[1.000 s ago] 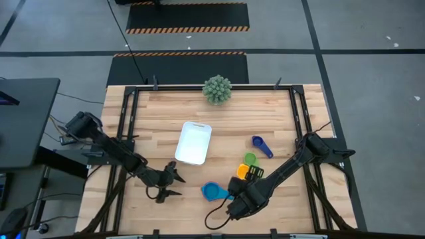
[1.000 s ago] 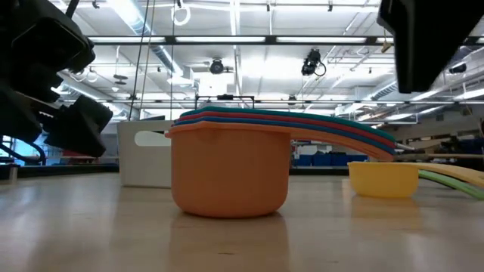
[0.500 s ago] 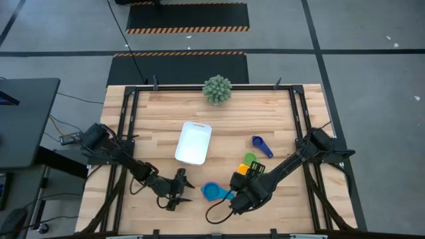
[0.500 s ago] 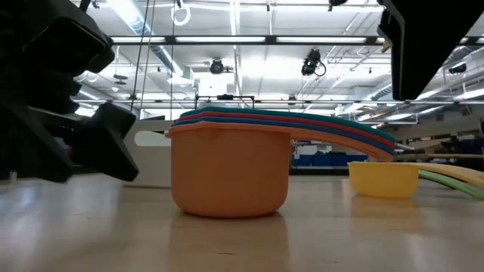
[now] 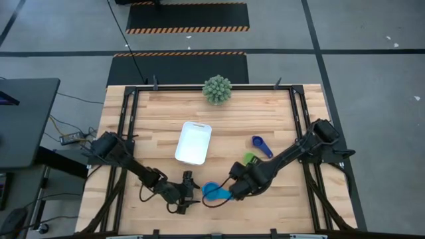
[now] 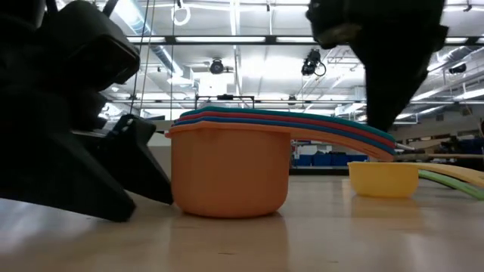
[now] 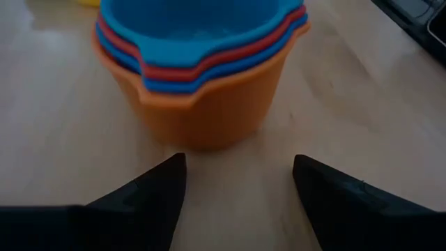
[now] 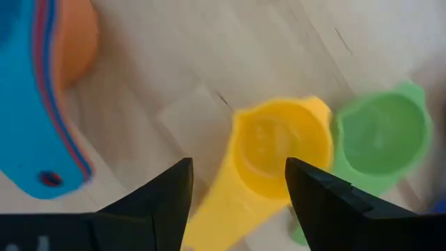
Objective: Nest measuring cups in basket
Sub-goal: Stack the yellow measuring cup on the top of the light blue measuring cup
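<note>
A nested stack of measuring cups [image 5: 212, 191], orange outside with blue, red and light blue inside [image 7: 198, 70], stands on its base near the table's near edge [image 6: 231, 162]. My left gripper [image 5: 191, 191] is open just left of the stack, level with it, its fingers [image 7: 164, 192] short of the orange wall. My right gripper [image 5: 234, 188] is open, hovering over the yellow cup [image 8: 282, 143], beside the green cup [image 8: 380, 136]. The dark blue cup [image 5: 261, 145] lies farther right. The white basket [image 5: 193, 142] sits mid-table.
A spiky green ball plant [image 5: 217, 89] stands at the table's far edge. The stack's handles [image 6: 355, 134] point toward the right arm and end short of the yellow cup [image 6: 383, 179]. Bare wood lies between the basket and the stack.
My left gripper has slid toward the table's right, close to the table, up to the nested stack. My right gripper has moved toward the far edge and left, over the yellow cup, which the arm now covers in the high view. No cup has moved.
</note>
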Robot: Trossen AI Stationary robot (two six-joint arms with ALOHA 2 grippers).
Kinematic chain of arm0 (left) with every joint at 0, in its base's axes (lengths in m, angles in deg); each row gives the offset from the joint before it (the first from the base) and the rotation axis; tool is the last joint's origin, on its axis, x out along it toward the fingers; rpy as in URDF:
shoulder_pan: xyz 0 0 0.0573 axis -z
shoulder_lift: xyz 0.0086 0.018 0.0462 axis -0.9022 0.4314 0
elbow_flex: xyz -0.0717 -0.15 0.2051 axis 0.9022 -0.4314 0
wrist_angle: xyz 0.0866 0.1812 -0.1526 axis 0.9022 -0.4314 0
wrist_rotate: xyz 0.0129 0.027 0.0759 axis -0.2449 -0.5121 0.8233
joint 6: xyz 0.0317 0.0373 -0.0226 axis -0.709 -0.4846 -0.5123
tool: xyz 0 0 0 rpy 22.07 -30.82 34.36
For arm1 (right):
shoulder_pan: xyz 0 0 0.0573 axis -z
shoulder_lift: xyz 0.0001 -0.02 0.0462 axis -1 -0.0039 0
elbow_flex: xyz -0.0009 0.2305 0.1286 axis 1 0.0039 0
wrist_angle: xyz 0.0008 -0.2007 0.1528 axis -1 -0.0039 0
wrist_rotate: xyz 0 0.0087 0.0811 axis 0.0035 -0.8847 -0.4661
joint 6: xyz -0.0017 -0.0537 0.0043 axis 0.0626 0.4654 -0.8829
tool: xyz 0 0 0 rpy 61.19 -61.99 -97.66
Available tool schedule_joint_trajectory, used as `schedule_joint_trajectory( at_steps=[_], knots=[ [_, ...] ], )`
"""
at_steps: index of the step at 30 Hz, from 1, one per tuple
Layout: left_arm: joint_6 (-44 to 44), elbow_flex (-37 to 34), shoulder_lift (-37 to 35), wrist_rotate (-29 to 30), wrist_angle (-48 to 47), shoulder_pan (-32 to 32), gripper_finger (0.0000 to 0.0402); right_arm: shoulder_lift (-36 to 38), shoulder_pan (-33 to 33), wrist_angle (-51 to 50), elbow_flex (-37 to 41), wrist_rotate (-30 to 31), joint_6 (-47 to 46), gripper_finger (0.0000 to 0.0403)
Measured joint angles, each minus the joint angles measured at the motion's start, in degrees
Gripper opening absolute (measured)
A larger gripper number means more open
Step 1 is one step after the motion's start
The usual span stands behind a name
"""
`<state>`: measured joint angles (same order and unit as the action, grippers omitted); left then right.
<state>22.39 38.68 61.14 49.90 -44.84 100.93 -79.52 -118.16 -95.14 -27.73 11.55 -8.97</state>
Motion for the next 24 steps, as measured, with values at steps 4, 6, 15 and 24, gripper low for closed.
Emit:
schedule_joint_trajectory(
  at_steps=[4, 6, 15, 24],
  knots=[
    [-0.21, 1.75, 1.6, 0.26, 0.25, -0.39, 0.027, -0.19, 0.99, 1.18, -0.01, -0.14, 1.41, 0.0235],
    [-0.92, 2.63, 2.21, 0.23, 0.22, -0.56, 0.027, -0.88, 1.33, 1.29, -0.02, -0.4, 1.71, 0.0235],
    [-2.57, 3.89, 2.44, -1.4, -0.3, -0.72, 0.027, -4.29, 1.99, -0.54, 0.02, -1.85, 1.55, 0.0235],
    [-7.39, 3.89, 1.4, -4.13, -2.05, 0.54, 0.027, -5.37, 2.72, 0.4, -0.03, -2.97, 3.29, 0.0215]
  ],
)
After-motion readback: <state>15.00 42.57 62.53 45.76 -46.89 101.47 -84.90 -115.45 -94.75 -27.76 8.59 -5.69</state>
